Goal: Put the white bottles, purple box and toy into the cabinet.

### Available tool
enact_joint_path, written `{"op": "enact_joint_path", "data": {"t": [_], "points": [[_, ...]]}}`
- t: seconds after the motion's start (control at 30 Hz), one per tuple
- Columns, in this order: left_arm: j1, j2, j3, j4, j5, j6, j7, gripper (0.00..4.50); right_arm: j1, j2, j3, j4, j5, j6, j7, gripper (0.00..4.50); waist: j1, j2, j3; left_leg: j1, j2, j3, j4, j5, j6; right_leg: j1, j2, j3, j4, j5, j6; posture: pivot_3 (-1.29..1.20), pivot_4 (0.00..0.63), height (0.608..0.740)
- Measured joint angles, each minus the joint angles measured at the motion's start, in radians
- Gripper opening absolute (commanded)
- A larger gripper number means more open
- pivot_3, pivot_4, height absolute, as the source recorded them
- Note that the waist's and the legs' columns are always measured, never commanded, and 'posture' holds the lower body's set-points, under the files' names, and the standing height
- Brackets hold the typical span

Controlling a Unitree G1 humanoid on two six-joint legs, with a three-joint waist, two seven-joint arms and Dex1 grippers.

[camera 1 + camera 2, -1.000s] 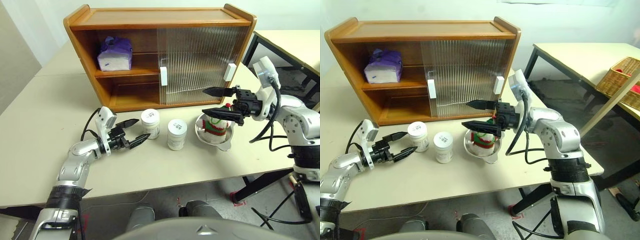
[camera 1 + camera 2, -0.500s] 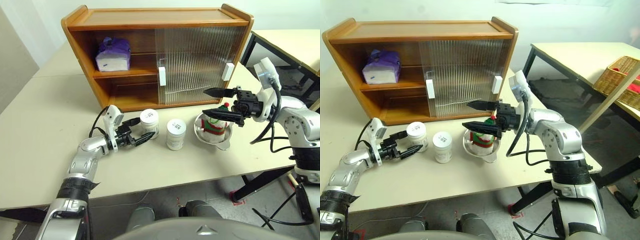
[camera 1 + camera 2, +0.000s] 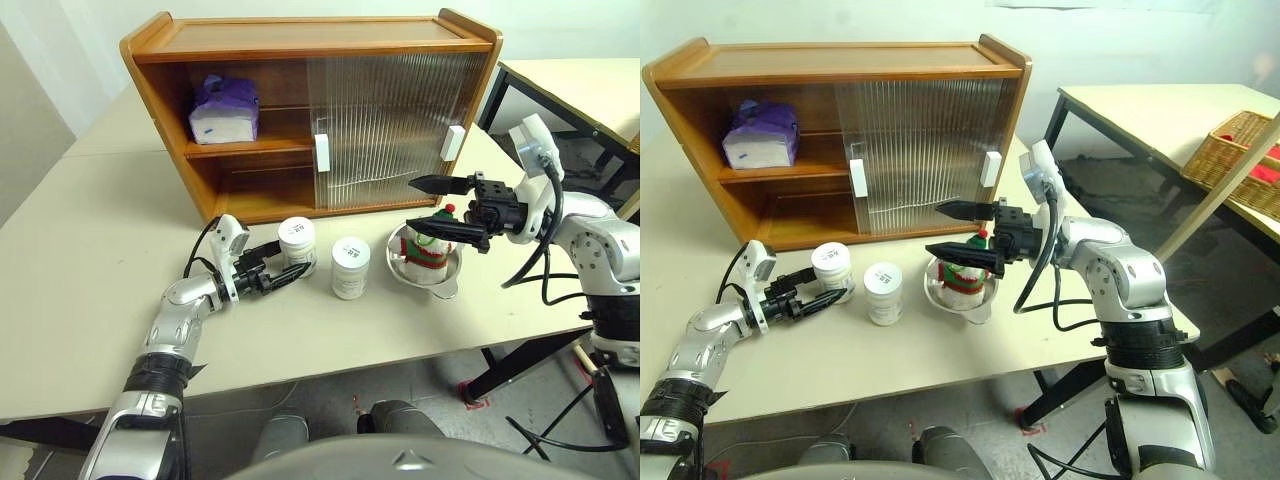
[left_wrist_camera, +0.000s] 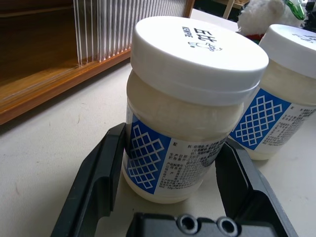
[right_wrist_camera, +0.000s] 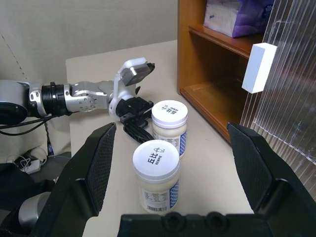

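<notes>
Two white bottles stand on the table in front of the cabinet (image 3: 300, 35). My left gripper (image 3: 288, 258) is shut on the left white bottle (image 3: 297, 240), a finger (image 4: 106, 173) pressed to each side; the bottle rests on the table. The other white bottle (image 3: 351, 265) stands free just to its right. The toy (image 3: 433, 250) sits in a steel bowl (image 3: 452, 285). Above the toy hovers my right gripper (image 3: 413, 204), open and pointing left. The purple box (image 3: 225, 108) lies on the cabinet's upper left shelf.
The cabinet's left half stands open; both ribbed sliding doors (image 3: 385, 120) cover the right half. The lower left shelf (image 3: 260, 190) is bare. A second table (image 3: 1160, 110) with a wicker basket (image 3: 1240, 150) stands to the right, across a gap.
My left gripper has moved forward to the left white bottle and its fingers have closed in on its sides. The right arm has stayed still.
</notes>
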Motion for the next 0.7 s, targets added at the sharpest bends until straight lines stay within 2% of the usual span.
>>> {"op": "enact_joint_path", "data": {"t": [0.4, 0.7], "points": [[-0.005, -0.036, 0.069, 0.021, -0.007, 0.009, 0.148, 3.05, 0.000, 0.003, 0.000, 0.000, 0.000, -0.002, 0.000, 4.50, -0.006, 0.001, 0.000, -0.001, -0.002, 0.000, -0.001, 0.002, 0.003, -0.001, 0.000, 0.000, -0.001, 0.000, 0.000, -0.09, 0.000, 0.740], [-0.073, -0.043, 0.123, 0.040, -0.007, 0.034, 0.272, 3.05, 0.000, 0.015, 0.000, 0.001, 0.000, -0.003, 0.000, 4.50, 0.002, 0.000, 0.000, -0.002, -0.005, 0.001, -0.001, 0.001, 0.004, -0.001, -0.001, -0.004, -0.002, 0.000, 0.003, -0.09, 0.000, 0.740]]}}
